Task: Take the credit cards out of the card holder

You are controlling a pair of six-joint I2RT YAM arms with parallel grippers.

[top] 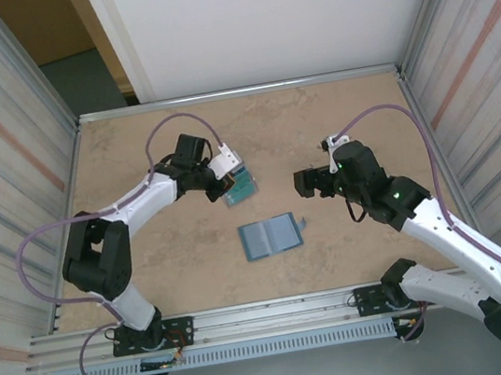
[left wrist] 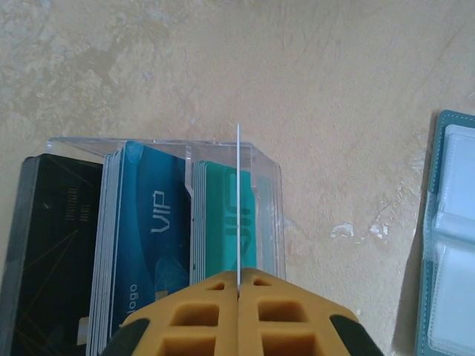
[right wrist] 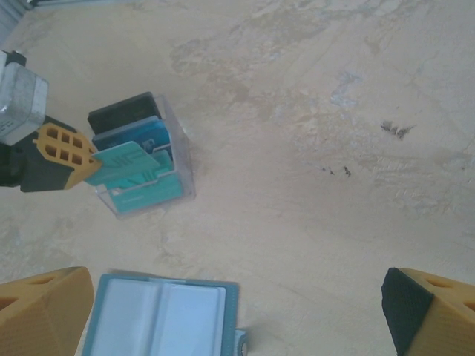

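As left fingers pinch card, thin — teal

Clear box on beige table, three upright stacks inside.
- Black cards: box's left end.
- Blue cards, marked "VIP": middle.
- Teal cards: right compartment.
- Left gripper: below the box, yellow fingers pressed together on held card, seen edge-on, standing over the teal stack.
- Wallet: right of box, apart, open, pale pockets showing.
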